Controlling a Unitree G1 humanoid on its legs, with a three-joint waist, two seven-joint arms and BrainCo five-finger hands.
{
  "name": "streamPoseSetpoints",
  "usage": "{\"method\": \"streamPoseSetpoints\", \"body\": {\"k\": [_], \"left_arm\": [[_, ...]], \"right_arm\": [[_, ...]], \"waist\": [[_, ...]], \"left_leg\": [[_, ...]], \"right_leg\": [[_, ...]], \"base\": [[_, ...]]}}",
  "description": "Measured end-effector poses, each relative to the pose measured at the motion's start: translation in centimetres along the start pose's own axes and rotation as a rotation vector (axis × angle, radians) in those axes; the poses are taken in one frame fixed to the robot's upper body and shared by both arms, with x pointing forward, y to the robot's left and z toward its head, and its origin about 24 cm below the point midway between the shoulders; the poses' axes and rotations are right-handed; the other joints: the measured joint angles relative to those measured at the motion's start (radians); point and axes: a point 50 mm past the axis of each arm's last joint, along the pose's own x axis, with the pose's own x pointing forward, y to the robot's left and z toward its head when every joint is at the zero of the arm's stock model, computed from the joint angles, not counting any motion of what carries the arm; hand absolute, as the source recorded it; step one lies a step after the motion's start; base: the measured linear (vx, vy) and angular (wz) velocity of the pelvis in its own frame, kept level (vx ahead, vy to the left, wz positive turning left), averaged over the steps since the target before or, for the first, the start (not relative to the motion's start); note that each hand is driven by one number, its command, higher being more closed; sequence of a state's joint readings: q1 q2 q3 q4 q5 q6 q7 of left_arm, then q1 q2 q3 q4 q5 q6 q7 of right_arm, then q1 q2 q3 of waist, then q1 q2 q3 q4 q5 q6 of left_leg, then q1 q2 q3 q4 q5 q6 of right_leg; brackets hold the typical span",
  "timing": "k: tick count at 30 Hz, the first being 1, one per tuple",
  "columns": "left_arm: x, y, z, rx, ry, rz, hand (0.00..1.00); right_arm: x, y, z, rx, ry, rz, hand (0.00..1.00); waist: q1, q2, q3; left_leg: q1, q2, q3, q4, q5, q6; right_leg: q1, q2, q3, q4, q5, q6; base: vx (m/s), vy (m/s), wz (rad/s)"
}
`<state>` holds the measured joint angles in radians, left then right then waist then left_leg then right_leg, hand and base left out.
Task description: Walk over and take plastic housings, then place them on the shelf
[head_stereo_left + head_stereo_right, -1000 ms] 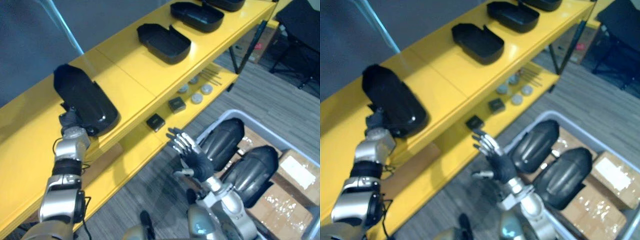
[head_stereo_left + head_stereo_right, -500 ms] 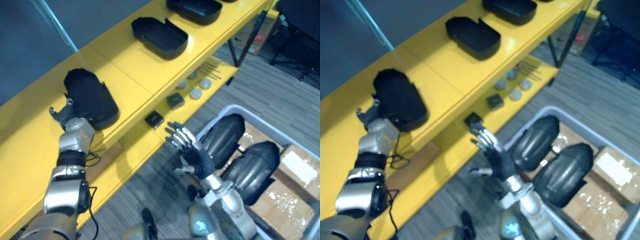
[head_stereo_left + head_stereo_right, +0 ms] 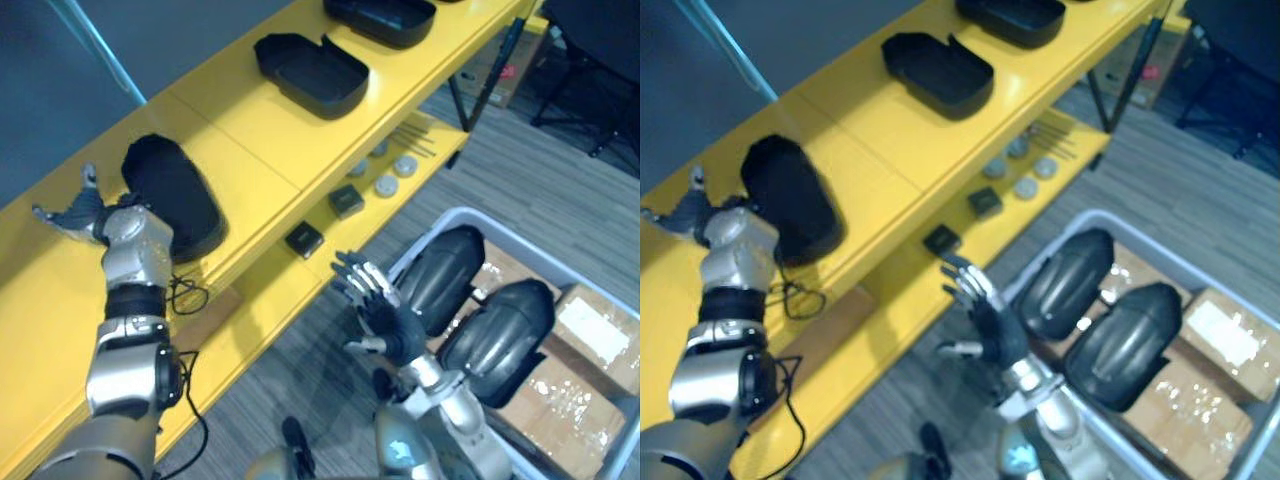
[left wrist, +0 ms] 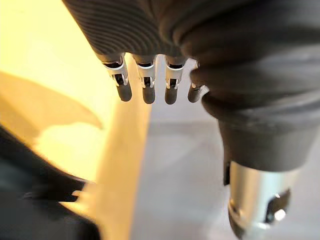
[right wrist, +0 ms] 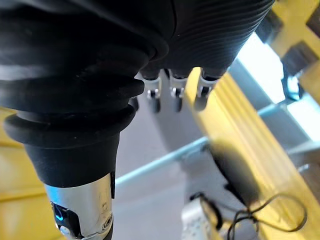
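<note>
Since a second ago the left hand (image 3: 82,214) has let go of the housing (image 3: 172,195) and drawn back. Then it held the piece tilted up; now the housing lies flat on the top shelf (image 3: 262,140), near its front edge.

Left hand: just beside the housing's end and apart from it, above the yellow board. Its fingers are spread and straight, and it holds nothing. In its wrist view the fingers (image 4: 145,89) hang straight over the shelf, with the dark housing low at the edge.

Right hand (image 3: 380,308): raised in front of the lower shelf (image 3: 262,285), between it and the bin (image 3: 470,215). Its fingers are fanned wide and it is empty. Its wrist view shows straight fingers (image 5: 175,96).

Further along the top shelf we note two open housings (image 3: 310,72) (image 3: 380,15), hollow side up, well apart from the placed one.

The bin holds two domed housings (image 3: 445,275) (image 3: 500,335) side by side. The boxes (image 3: 600,338) beside them lie inside the rim, as far as we can tell.

On the lower shelf are two black blocks (image 3: 304,239) (image 3: 347,201) and some grey discs (image 3: 388,184).
</note>
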<state>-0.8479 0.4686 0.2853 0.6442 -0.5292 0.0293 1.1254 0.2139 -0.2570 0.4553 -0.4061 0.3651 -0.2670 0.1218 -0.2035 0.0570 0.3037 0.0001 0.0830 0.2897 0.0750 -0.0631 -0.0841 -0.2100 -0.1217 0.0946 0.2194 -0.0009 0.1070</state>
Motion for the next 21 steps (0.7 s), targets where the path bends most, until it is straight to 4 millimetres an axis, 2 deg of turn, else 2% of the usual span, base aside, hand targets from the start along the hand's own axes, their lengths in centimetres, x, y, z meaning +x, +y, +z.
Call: {"method": "streamPoseSetpoints", "body": {"k": [6,10,13,14,15,16,17,18,19,20,21], "left_arm": [[0.3,-0.1,1.4,-0.144,-0.059,-0.092,0.00],[-0.2,1.0,1.8,-0.196,-0.188,-0.221,0.00],[-1.5,4.4,0.4,-0.153,-0.335,-0.348,0.00],[-3.0,6.6,-0.4,-0.126,-0.395,-0.418,0.00],[-3.6,7.6,-0.7,-0.111,-0.415,-0.429,0.00],[-4.3,9.9,-1.3,-0.074,-0.447,-0.433,0.00],[-4.6,12.1,-1.7,-0.022,-0.465,-0.422,0.00],[-4.6,13.2,-1.8,0.009,-0.474,-0.404,0.00],[-4.4,15.5,-2.0,0.098,-0.514,-0.341,0.00],[-4.3,15.9,-2.1,0.117,-0.521,-0.326,0.00],[-3.9,17.4,-2.2,0.192,-0.532,-0.274,0.00]], "right_arm": [[-0.3,-0.3,1.3,-0.093,-0.093,-0.018,0.00],[0.5,-0.9,3.2,-0.176,-0.203,-0.004,0.00],[1.9,-1.1,5.0,-0.245,-0.315,0.016,0.00],[2.3,-1.3,5.5,-0.286,-0.342,0.003,0.00],[2.4,-1.5,5.7,-0.301,-0.351,-0.007,0.00],[2.7,-1.9,6.0,-0.334,-0.367,-0.034,0.00],[2.9,-2.5,6.3,-0.367,-0.377,-0.063,0.00],[3.1,-2.9,6.3,-0.380,-0.379,-0.080,0.00],[3.6,-3.8,6.1,-0.414,-0.360,-0.118,0.00],[3.7,-4.1,6.0,-0.418,-0.354,-0.128,0.00],[4.2,-4.7,5.5,-0.426,-0.319,-0.145,0.00]], "waist": [[0.000,0.010,-0.001],[-0.001,0.035,-0.015],[0.008,0.061,-0.032],[0.034,0.068,-0.036],[0.048,0.071,-0.039],[0.076,0.078,-0.050],[0.098,0.080,-0.053],[0.113,0.081,-0.055],[0.143,0.079,-0.058],[0.147,0.078,-0.059],[0.169,0.075,-0.067]], "left_leg": [[0.008,0.000,0.005,0.003,-0.003,0.000],[0.014,-0.005,-0.004,-0.001,0.002,0.000],[0.021,-0.005,-0.039,-0.010,0.012,-0.001],[0.032,-0.006,-0.069,-0.011,0.016,-0.001],[0.034,-0.007,-0.081,-0.011,0.016,-0.002],[0.033,-0.008,-0.106,-0.009,0.017,-0.002],[0.032,-0.008,-0.132,-0.009,0.019,-0.003],[0.031,-0.008,-0.144,-0.010,0.021,-0.004],[0.030,-0.008,-0.174,-0.011,0.024,0.000],[0.029,-0.008,-0.180,-0.011,0.024,0.000],[0.024,-0.009,-0.204,-0.012,0.029,-0.001]], "right_leg": [[0.001,0.000,0.001,0.020,-0.009,-0.001],[0.005,-0.006,-0.004,0.021,-0.009,0.000],[0.030,-0.012,-0.038,0.017,-0.015,0.003],[0.056,-0.016,-0.068,0.012,-0.022,0.004],[0.066,-0.015,-0.079,0.009,-0.024,0.004],[0.085,-0.017,-0.106,-0.006,-0.025,0.003],[0.109,-0.019,-0.130,-0.025,-0.025,0.003],[0.117,-0.020,-0.142,-0.037,-0.024,0.002],[0.143,-0.023,-0.175,-0.060,-0.026,-0.001],[0.149,-0.023,-0.180,-0.066,-0.025,0.000],[0.166,-0.025,-0.207,-0.084,-0.020,0.001]], "base": [[0.00,-0.001,-0.01],[0.00,0.000,0.03],[0.01,-0.021,0.34],[0.00,-0.037,0.48],[-0.01,-0.056,0.60],[-0.01,-0.046,0.57],[-0.02,-0.040,0.57],[-0.04,-0.027,0.60],[-0.04,-0.016,0.44],[-0.04,-0.021,0.58],[0.00,-0.018,0.58]]}}
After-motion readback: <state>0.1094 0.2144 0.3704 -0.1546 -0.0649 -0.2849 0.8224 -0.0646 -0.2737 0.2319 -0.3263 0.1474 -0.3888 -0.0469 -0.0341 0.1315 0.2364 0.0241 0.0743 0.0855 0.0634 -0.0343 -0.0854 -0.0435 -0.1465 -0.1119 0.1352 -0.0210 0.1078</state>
